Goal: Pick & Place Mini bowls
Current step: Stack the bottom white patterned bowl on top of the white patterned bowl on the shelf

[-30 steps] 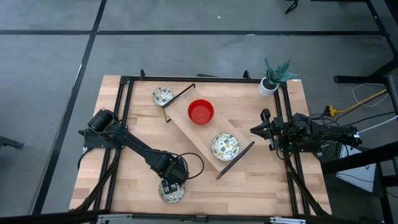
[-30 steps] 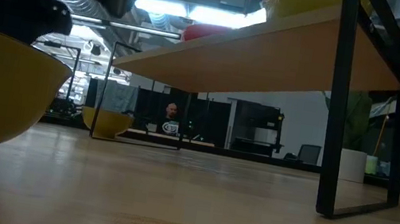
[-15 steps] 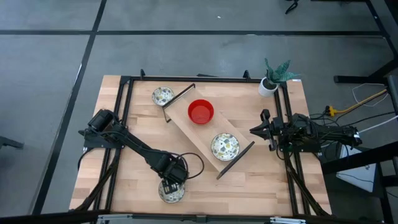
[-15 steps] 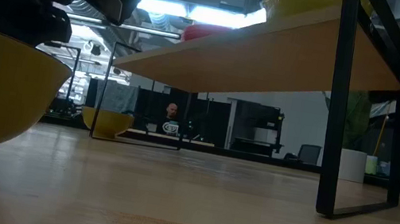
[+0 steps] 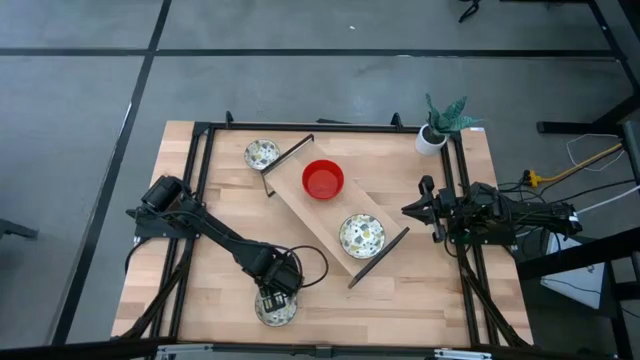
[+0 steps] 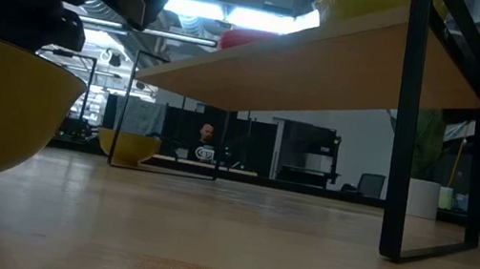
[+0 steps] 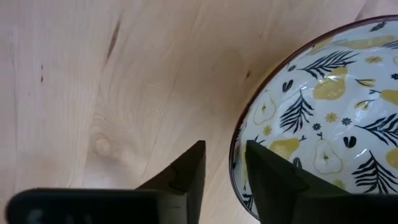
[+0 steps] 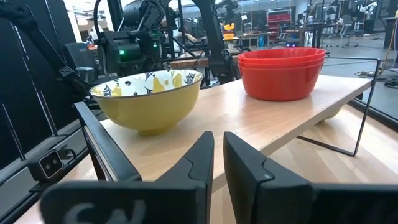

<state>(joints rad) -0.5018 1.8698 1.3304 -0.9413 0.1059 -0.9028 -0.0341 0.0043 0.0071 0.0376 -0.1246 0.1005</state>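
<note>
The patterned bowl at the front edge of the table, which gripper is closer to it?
Left. The left gripper straddles that patterned bowl's rim; the right gripper waits far across the table, beside the raised shelf.

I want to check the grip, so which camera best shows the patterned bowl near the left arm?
The left wrist view: the patterned bowl fills its right side, its rim between the left gripper's fingers. The high view shows it small, partly under the gripper; the low view shows only its yellow side; the right wrist view doesn't clearly show it.
</note>
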